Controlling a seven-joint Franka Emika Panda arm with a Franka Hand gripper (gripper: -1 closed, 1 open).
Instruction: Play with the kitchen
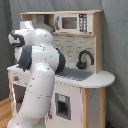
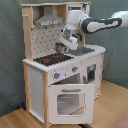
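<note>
my gripper (image 2: 63, 47) hangs over the kitchen (image 2: 60, 75), just above the gap between the stovetop (image 2: 50, 59) and the sink (image 2: 84, 50), wrist bent down so the fingers face the counter. whether they are apart or pinched i cannot tell; they look dark and bunched, possibly around something small, but i won't claim it. the hood (image 2: 48, 20) sits above and behind my tool, the oven door (image 2: 70, 99) below and in front. in the first exterior view my arm (image 1: 37, 70) hides the stove side, leaving the faucet (image 1: 84, 59) beyond. i judge this a hover before touching the counter.
</note>
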